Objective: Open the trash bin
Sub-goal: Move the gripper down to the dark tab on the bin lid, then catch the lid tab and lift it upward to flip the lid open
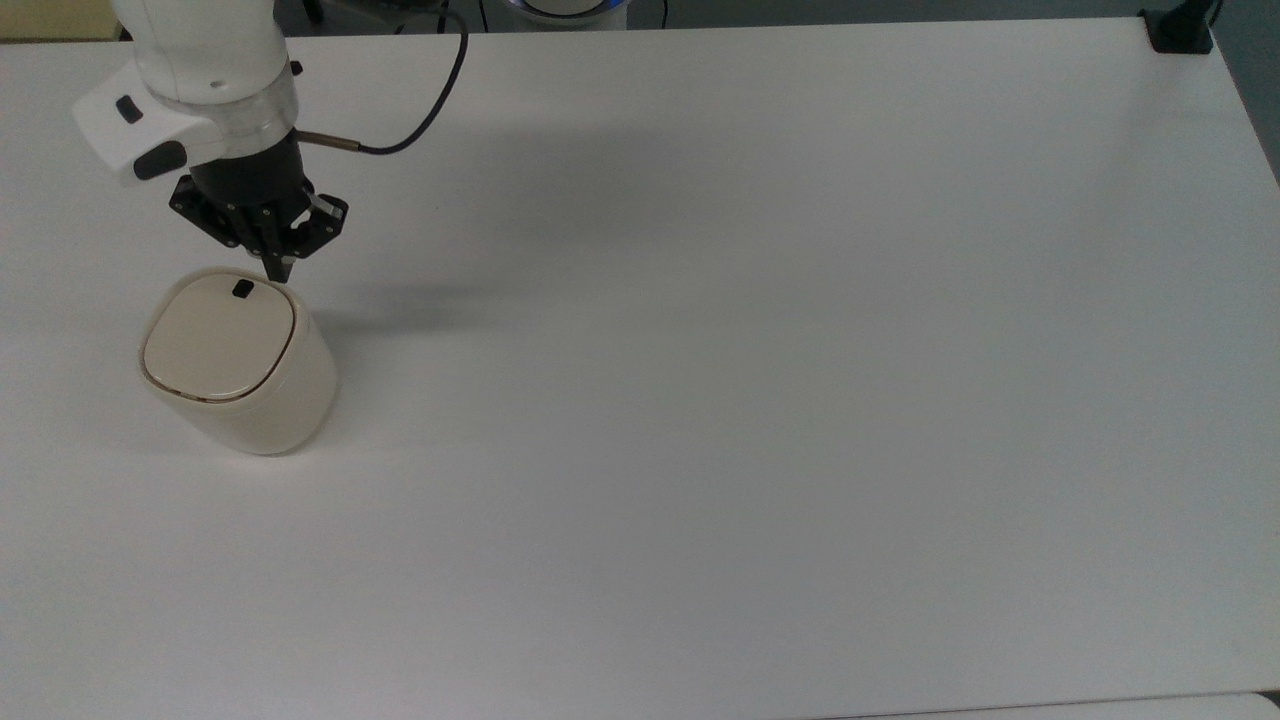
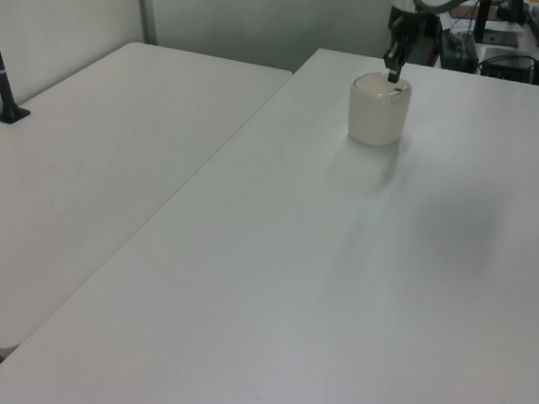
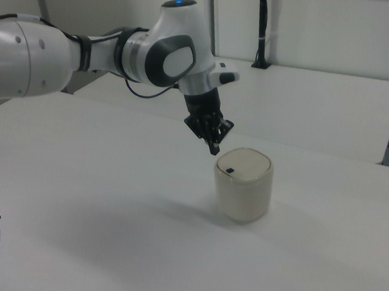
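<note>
No text, label, brand, number or sign can be read on anything in the three views (the bin (image 1: 235,360) and the arm (image 3: 86,54) are both plain).

The white arm (image 3: 87,51) reached in from the right view's left, its big elbow joint raised and the wrist (image 1: 205,75) bent downward. The black gripper (image 1: 277,268) pointed steeply down, its tips hanging low and close together, so that the two fingers (image 3: 214,148) read as a single narrow point with no gap between them.
</note>
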`<state>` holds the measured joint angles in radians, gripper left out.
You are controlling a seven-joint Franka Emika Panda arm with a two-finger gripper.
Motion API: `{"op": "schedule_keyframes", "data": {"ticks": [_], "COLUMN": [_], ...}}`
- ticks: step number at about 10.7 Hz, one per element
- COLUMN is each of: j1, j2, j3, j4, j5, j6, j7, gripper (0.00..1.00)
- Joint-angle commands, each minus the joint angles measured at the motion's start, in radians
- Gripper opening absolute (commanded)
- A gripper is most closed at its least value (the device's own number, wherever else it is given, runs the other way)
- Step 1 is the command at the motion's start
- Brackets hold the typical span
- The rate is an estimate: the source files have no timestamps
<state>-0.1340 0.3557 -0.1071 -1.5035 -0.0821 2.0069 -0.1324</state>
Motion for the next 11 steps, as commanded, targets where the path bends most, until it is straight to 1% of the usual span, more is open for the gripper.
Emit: {"op": "schedule_keyframes", "data": {"ticks": [1,3,6,8,10,11], "j1": [-0.035,-0.047,-0.050,-0.050,-0.044,-0.038], "j2": [0.028,0.061,0.091,0.086,0.043,0.029], "j3": [0.000,0.000,0.001,0.001,0.010,0.017], "j4": [-0.004,-0.004,-0.004,0.000,0.003,0.003], "j5": [0.016,0.005,0.002,0.004,0.004,0.002], "j6": [0.090,0.163,0.187,0.182,0.159,0.118], "j7": [0.080,0.155,0.162,0.162,0.160,0.158], "gripper": [0.00,0.00,0.00,0.00,0.00,0.00]}}
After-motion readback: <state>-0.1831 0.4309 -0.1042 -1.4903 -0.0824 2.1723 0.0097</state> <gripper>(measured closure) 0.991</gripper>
